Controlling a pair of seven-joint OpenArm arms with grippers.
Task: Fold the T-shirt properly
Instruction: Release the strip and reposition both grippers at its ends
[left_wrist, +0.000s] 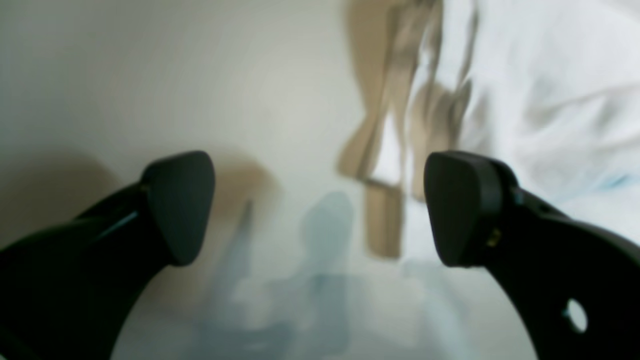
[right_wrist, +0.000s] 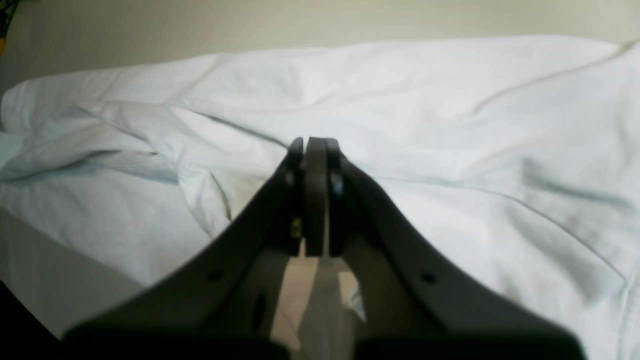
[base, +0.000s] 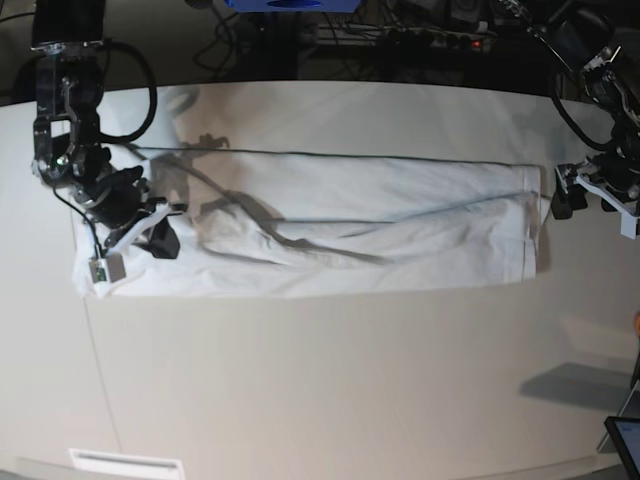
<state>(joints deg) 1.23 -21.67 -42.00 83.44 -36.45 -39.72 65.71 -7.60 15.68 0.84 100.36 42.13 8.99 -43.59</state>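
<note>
T-shirt (base: 330, 225) long band on tabletop (base: 330, 380); left pincer (left_wrist: 320, 210) wide, right pincer (right_wrist: 315, 150) closed, empty.

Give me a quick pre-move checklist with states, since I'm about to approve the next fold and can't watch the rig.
1. Left gripper open and holding nothing: ok.
2. Left gripper clear of the T-shirt, just past its end in the base view: ok.
3. Right gripper shut: ok.
4. Right gripper actually pinching fabric: no; its tips are well above the cloth.
5. T-shirt folded into a long band lying fully on the table: ok.
6. Band free of wrinkles: not ok; creases run along it.
</note>
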